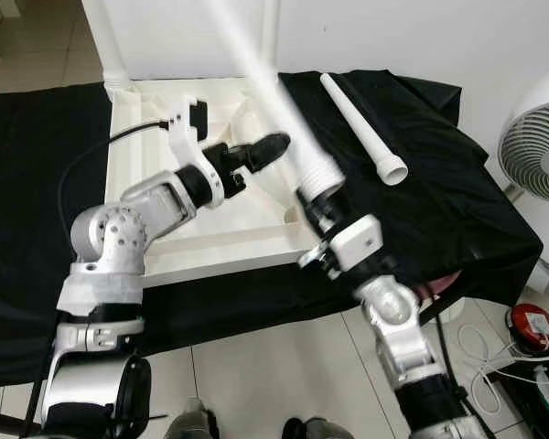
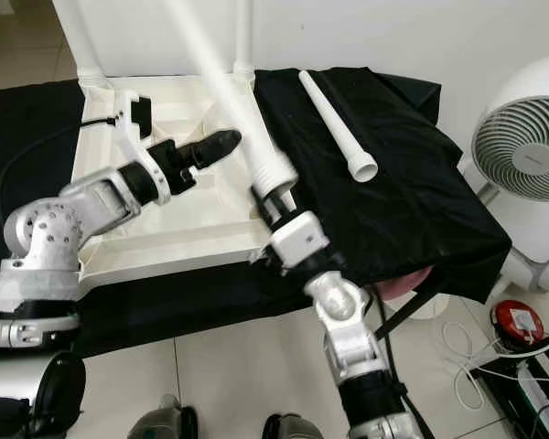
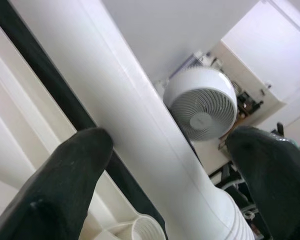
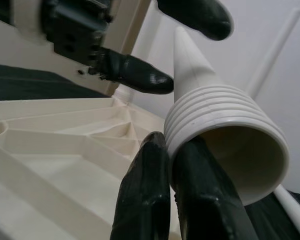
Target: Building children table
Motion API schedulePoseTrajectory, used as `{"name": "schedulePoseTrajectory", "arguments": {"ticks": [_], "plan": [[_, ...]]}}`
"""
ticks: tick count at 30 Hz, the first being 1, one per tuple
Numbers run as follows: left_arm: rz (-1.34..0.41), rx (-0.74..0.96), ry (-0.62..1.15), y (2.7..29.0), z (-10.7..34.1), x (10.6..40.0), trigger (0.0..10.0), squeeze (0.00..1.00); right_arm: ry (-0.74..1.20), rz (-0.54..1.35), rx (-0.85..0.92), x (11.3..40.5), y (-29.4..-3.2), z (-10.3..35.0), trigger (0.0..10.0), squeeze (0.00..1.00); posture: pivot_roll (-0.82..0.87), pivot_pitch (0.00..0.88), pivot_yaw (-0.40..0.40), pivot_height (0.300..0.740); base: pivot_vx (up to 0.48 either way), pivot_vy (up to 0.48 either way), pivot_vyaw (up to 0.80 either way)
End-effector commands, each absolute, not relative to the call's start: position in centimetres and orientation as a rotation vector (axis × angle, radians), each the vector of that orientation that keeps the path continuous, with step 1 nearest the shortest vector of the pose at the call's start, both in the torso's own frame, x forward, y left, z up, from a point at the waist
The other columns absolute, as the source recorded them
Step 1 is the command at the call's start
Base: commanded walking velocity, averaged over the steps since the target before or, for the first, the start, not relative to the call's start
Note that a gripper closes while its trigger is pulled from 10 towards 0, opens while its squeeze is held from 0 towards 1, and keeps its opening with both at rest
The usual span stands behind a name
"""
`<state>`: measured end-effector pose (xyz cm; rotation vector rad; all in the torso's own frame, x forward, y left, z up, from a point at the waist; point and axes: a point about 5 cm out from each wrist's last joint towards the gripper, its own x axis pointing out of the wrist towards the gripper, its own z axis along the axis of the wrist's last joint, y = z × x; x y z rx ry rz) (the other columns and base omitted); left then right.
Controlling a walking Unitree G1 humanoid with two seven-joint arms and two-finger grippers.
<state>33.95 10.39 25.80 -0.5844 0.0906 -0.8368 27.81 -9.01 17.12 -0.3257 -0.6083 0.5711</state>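
A: Where do we stand with the tabletop [image 1: 210, 240]?

B: It lies upside down on the black-draped worktop [image 1: 457, 210], ribs and corner sockets facing up, which is how we need it to take legs. Two legs stand upright in the far corners already, by our reading.

A: And the leg we carry?

B: Our right tool [image 1: 318, 203] is clenched on the held leg [image 1: 276, 101] at its ribbed, open end, one finger outside the rim and the other seemingly against it, as the right wrist view shows. The leg slants up and away over the tabletop, tip high. We hold it by the threaded end, so that end hangs just above the near right corner of the tabletop.

A: What is our left tool [image 1: 265, 151] doing?

B: It reaches in over the tabletop with its fingers parted, released, and the held leg passes between them in the left wrist view without either pad touching, as far as we can tell. We judge it is there to steady the shaft while the right turns the thread down.

A: The spare leg [image 1: 361, 128]?

B: It lies on the cloth, well apart to the right, wide end toward us. A white fan [image 1: 540, 151] stands beyond the worktop's right edge.

A: The risk?

B: We think the long shaft could swing and miss the socket.
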Motion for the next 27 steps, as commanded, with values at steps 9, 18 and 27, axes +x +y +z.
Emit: {"name": "schedulePoseTrajectory", "arguments": {"ticks": [9,18,27], "plan": [[-1.246,-0.666,0.032,9.4,27.2,33.6,10.0,0.00,-0.661,0.649,-0.415,26.3,-8.5,17.0,10.0,0.00,0.01,0.066,-0.014,0.740,0.000,0.000,0.00],[-1.188,-0.687,0.071,9.6,27.3,35.5,10.0,0.00,-0.706,0.642,-0.531,25.3,-9.0,16.7,10.0,0.00,-0.01,0.065,-0.003,0.740,0.000,0.000,0.00],[-1.066,-0.706,0.067,11.2,28.4,37.9,10.0,0.00,-0.738,0.528,-0.646,24.6,-10.6,15.9,10.0,0.00,-0.02,0.060,0.007,0.740,0.000,0.000,0.00]]}}
